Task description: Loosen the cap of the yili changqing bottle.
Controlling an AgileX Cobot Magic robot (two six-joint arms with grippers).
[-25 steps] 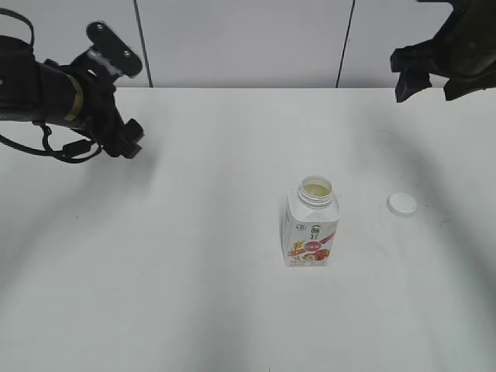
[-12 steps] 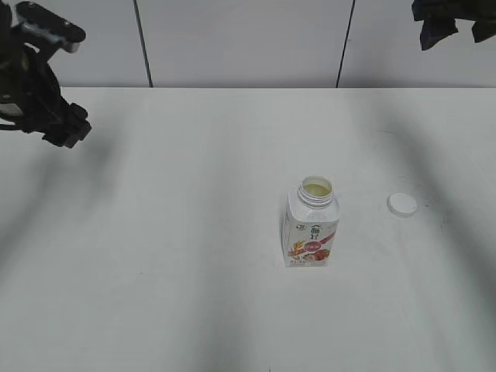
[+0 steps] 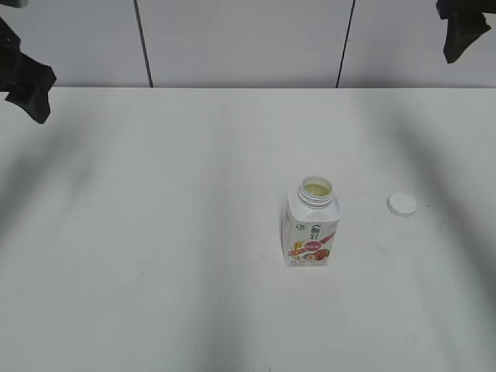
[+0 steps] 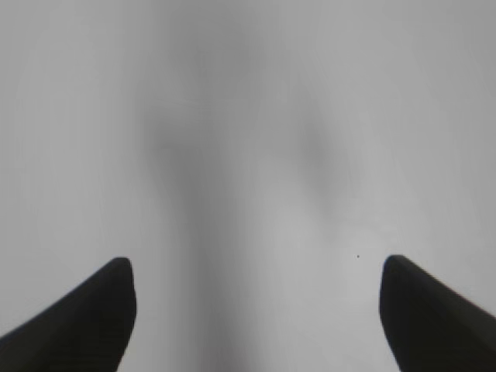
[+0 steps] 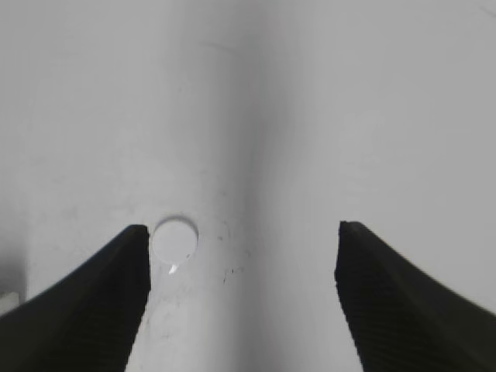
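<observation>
The yili changqing bottle (image 3: pixel 310 225) stands upright on the white table, right of the middle, with its neck open and pale liquid showing. The white cap (image 3: pixel 401 204) lies flat on the table to the bottle's right, apart from it. It also shows in the right wrist view (image 5: pixel 173 239), far below the jaws. My left gripper (image 4: pixel 253 267) is open and empty, high at the far left edge (image 3: pixel 27 89). My right gripper (image 5: pixel 242 232) is open and empty, high at the top right corner (image 3: pixel 463 27).
The white table (image 3: pixel 155 232) reaches back to a grey panelled wall (image 3: pixel 240 39). Soft shadows of the arms lie across the table's left and right sides.
Both arms have drawn back and up: the left arm moved out to the far left edge, the right arm rose to the top right corner. The bottle and cap have not moved.
</observation>
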